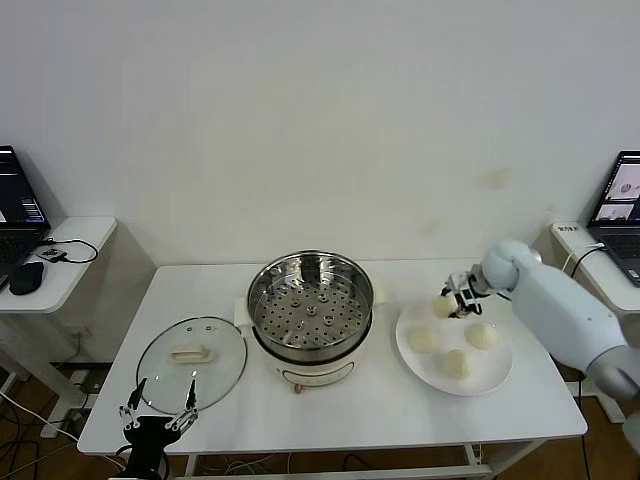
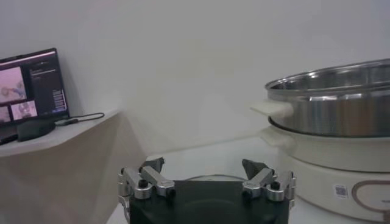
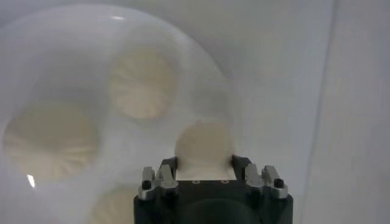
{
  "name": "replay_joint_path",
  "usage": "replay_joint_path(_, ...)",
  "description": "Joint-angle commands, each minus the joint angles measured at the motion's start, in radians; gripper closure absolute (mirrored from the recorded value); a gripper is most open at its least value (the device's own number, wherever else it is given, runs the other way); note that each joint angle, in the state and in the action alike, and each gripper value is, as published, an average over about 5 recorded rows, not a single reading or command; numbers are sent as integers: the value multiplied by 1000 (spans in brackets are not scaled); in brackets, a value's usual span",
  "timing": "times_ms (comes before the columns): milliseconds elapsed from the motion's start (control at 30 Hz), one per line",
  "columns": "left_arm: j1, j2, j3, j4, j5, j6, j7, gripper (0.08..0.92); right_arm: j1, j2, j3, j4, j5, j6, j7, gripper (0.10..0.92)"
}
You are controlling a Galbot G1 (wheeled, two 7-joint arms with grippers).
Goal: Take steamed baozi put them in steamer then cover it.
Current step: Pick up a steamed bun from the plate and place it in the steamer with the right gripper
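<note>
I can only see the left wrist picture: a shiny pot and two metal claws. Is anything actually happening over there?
Observer: Yes, on the far side. The right gripper is shut on a steamed baozi at the edge of a white plate.
Visitor: Are there more buns?
Observer: Three more baozi lie on that plate; nearest the steamer is one of those.
Visitor: Anything in the shiny pot yet?
Observer: No. From above, the steamer shows only its bare perforated bottom.
Visitor: And those claws I see?
Observer: That is the left gripper, open, at the table's front edge just before the glass cover, which lies flat on the table.
</note>
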Motion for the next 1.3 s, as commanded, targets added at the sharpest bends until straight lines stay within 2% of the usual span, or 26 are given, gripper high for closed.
replay_joint_path(33, -6, 9, 7, 3, -8, -1, 1, 177, 295, -138, -223, 255, 316, -63, -1, 444)
replay_joint_path(367, -14, 30, 1, 2, -38, -2, 3, 177, 585, 16, -440, 291, 535, -74, 59, 440)
replay_joint_path(600, -25, 30, -3, 13, -45, -2, 8, 177, 620, 191, -539, 290, 590, -44, 100, 439)
replay_joint_path(800, -28, 27, -10, 12, -45, -3, 14, 177, 592, 310, -626, 282, 548, 19, 118, 436)
replay_joint_path(1100, -24, 21, -20, 0, -44, -4, 20, 177, 502, 402, -694, 183, 329, 188, 145, 431)
replay_joint_path(1300, -25, 15, -22, 2, -44, -4, 21, 177, 479, 428, -699, 123, 235, 270, 158, 431)
